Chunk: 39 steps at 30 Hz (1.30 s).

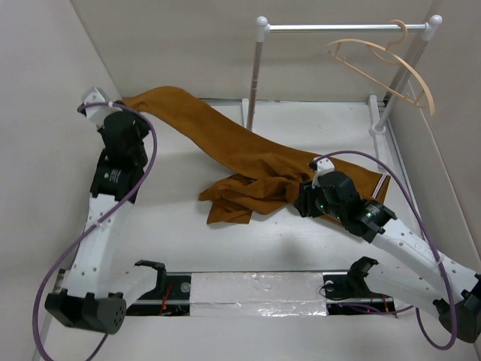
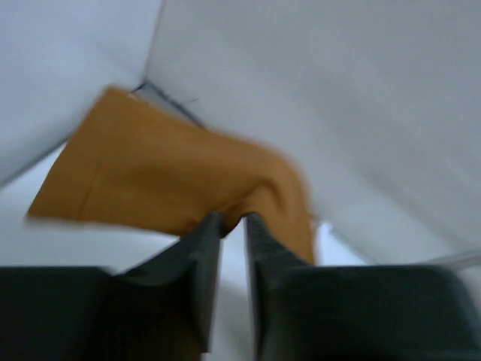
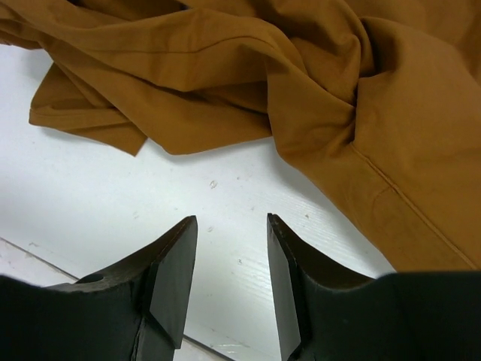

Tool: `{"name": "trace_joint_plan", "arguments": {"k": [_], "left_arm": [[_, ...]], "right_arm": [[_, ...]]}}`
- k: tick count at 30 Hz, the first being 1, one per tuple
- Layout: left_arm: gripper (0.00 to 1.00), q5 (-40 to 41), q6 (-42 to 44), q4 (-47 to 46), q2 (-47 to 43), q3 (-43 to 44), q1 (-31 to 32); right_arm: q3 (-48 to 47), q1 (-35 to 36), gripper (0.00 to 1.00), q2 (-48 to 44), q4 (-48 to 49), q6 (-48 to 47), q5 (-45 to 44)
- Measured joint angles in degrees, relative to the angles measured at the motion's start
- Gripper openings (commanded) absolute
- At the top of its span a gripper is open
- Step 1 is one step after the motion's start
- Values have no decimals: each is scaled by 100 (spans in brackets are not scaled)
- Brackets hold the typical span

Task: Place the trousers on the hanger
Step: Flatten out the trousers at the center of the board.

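Rust-brown cloth, soft and light: the trousers (image 1: 248, 162) will sag, fold and slide rather than keep any shape, so a pinch on one spot lifts only that spot and the rest trails. They lie slantwise over the table (image 1: 188, 248), with one leg end raised at the far left. The bunched middle and the waistband end with its striped lining are near the right arm.

The left gripper (image 2: 233, 224) stands nearly closed with leg cloth just let go from between its tips, and the top view shows that leg lifted off the table up to it. The right gripper (image 3: 231, 219) is parted with nothing between its jaws, hovering over bare table just beside the crumpled folds.

The best holds, I judge, are a leg hem or the firmer waistband seam, since doubled cloth slips less than a single layer. The hanger (image 1: 379, 64) hangs by its hook on the rail (image 1: 338, 27) at the far right, well apart from the cloth — thin, and likely to swing if nudged.

Count: one pair of trousers, one hanger, one rail, two grippers.
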State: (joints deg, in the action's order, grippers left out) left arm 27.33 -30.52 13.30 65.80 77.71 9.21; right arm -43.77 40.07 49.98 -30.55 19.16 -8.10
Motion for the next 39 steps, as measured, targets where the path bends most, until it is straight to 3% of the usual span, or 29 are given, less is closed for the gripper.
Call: {"name": "trace_joint_plan", "arguments": {"k": [2, 7, 11, 14, 15, 16, 19, 24, 27, 28, 30, 32, 36, 39], "left_arm": [[39, 160, 42, -157, -535, -833, 9], [44, 181, -326, 146, -713, -2763, -516], [46, -66, -699, 680, -472, -3604, -634], [46, -339, -905, 787, -719, -3759, -634], [45, -452, -955, 776, -841, -3777, -634], [44, -584, -1012, 752, -977, -3801, -634], [37, -953, -1172, 673, -1335, -3960, -505], [5, -1923, -1523, 577, -1523, -4498, 168], [2, -2529, -1727, 610, -1609, -4889, 562], [2, -2706, -1827, 625, -1687, -5023, 710], [13, -2964, -2033, 684, -1912, -5296, 977], [28, -3143, -2208, 675, -2079, -5504, 1207], [45, -3370, -2457, 411, -1805, -5624, 1626], [57, -3351, -2570, 101, -1263, -5528, 2022]], "right_arm": [[0, 0, 49, 85, 9, -26, 46], [0, 0, 49, 129, 11, -120, 127], [-24, -76, 47, 103, -17, -256, 162], [-138, -173, 30, 105, -107, -374, 205], [-186, -205, 12, 105, -149, -407, 219], [-229, -225, 3, 103, -190, -459, 229], [-271, -269, 0, 59, -260, -540, 258], [-275, -297, 0, -20, -393, -643, 442], [-354, -297, 0, -7, -483, -682, 564], [-385, -297, 0, -7, -505, -695, 590], [-442, -297, 0, -9, -501, -697, 645], [-472, -297, 3, 4, -496, -697, 730], [-516, -295, 22, 212, -472, -697, 960], [-522, -293, 30, 424, -452, -697, 1130]]}}
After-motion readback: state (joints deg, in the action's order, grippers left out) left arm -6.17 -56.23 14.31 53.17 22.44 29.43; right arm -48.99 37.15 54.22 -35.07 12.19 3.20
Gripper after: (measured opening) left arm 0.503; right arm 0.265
